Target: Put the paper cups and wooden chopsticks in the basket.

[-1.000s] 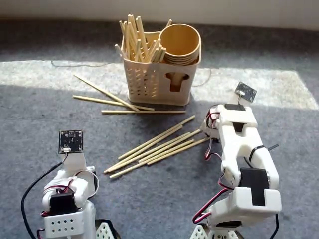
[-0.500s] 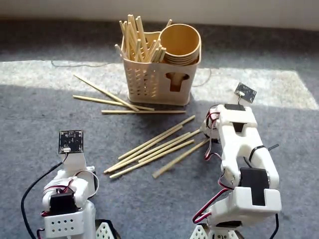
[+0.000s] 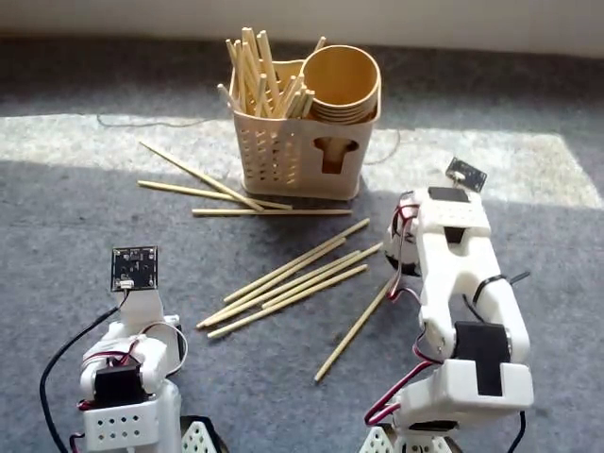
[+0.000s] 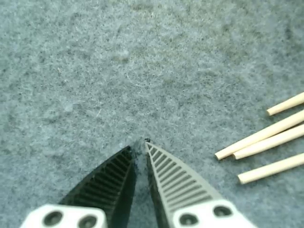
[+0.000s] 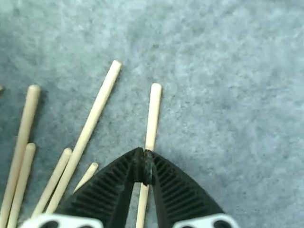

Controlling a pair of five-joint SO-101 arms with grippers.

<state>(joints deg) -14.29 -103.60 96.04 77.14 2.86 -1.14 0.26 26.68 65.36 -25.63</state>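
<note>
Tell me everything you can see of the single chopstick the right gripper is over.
The chopstick is a plain, pale wooden stick, round, straight and blunt-ended. The right gripper is shut just above it, black jaws together and not gripping it, with a short length sticking out past them. In the high view it lies diagonally beside the arm, apart from the other loose chopsticks. Whether it touches the grey carpet cannot be told.

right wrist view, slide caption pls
Right end effector shut just above one wooden chopstick, loose chopsticks beside it on grey carpet
</note>
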